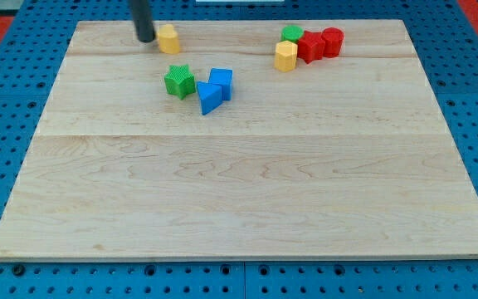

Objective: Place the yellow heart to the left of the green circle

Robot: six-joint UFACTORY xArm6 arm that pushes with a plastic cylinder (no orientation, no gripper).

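Note:
My tip (145, 38) rests on the board near the view's top left. It stands just left of a yellow block (168, 39) that looks like the heart, almost touching it. The green circle (292, 34) lies far to the right near the board's top edge. It sits in a cluster with a second yellow block (285, 56), which looks like a pentagon, and two red blocks (311, 46) (332, 41).
A green star (179, 81) lies below the yellow heart. A blue cube (221, 81) and a blue triangle (208, 98) touch each other just right of the star. The wooden board (239, 191) sits on a blue pegboard.

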